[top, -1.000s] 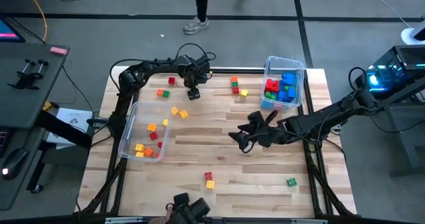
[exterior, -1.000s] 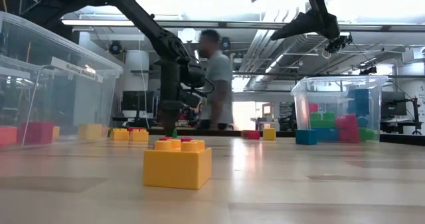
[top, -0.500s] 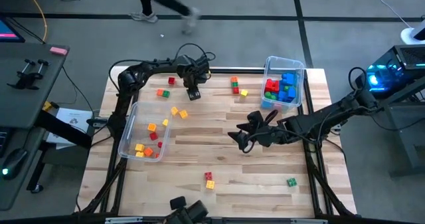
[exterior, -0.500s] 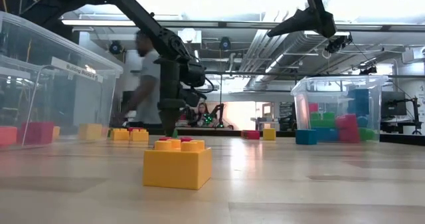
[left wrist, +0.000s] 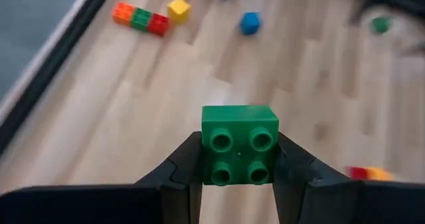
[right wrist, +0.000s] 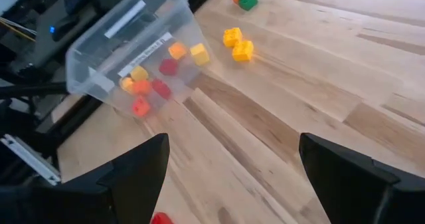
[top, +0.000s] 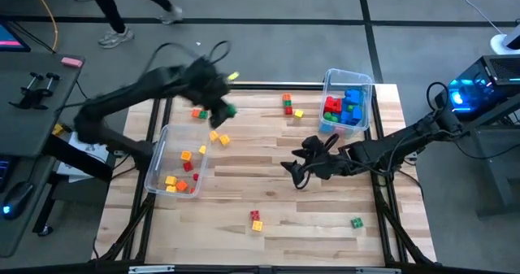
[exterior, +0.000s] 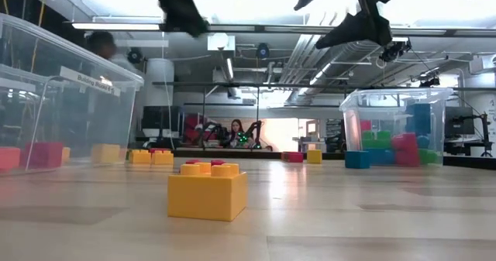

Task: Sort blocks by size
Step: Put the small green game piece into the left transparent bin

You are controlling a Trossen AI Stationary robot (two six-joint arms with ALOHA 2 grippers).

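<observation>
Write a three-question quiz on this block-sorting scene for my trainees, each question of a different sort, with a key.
1. True or false: the left gripper is shut on a green block.
2. Which bin holds the blue blocks? A. the left bin B. the right bin C. neither
3. Fill in: the right gripper hangs over the table with its fingers ____.

Key
1. True: in the left wrist view the fingers clamp the block's two sides.
2. B: the high view shows blue, red and green blocks there; the left bin holds yellow, orange and red ones.
3. Open: the right wrist view shows a wide gap with nothing held between them.
</observation>
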